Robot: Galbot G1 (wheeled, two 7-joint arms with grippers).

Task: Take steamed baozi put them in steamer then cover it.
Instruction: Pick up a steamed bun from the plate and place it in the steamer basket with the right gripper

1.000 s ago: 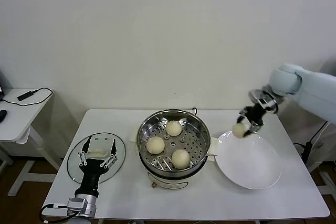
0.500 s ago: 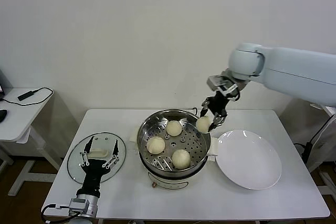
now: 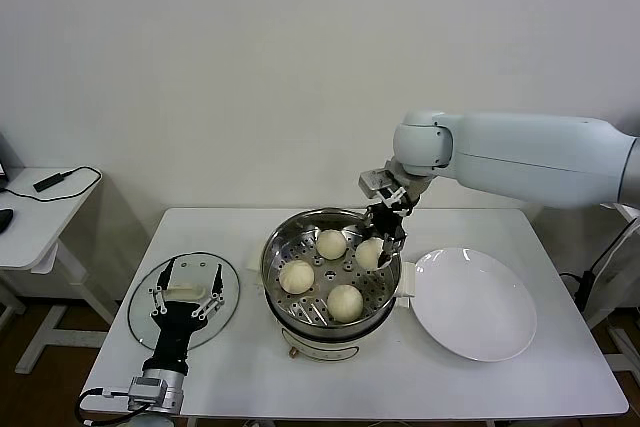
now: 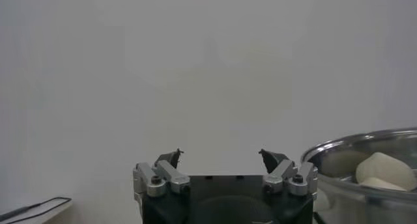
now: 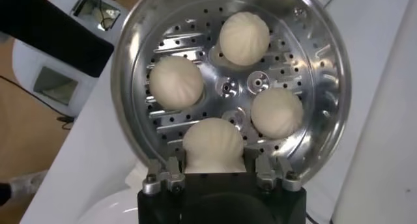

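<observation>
Right hand (image 3: 382,243) pinching a baozi (image 5: 214,144) over the steamer (image 3: 275,252), its fingertips hidden.

The steamer (image 3: 330,292) stands mid-table (image 3: 560,377), with the plate (image 3: 480,312) just right of it and the glass lid (image 3: 140,312) to its left. Three baozi (image 3: 297,276) lie on its tray; a fourth (image 3: 368,253) sits over the right side, in the right gripper (image 3: 385,237).
</observation>
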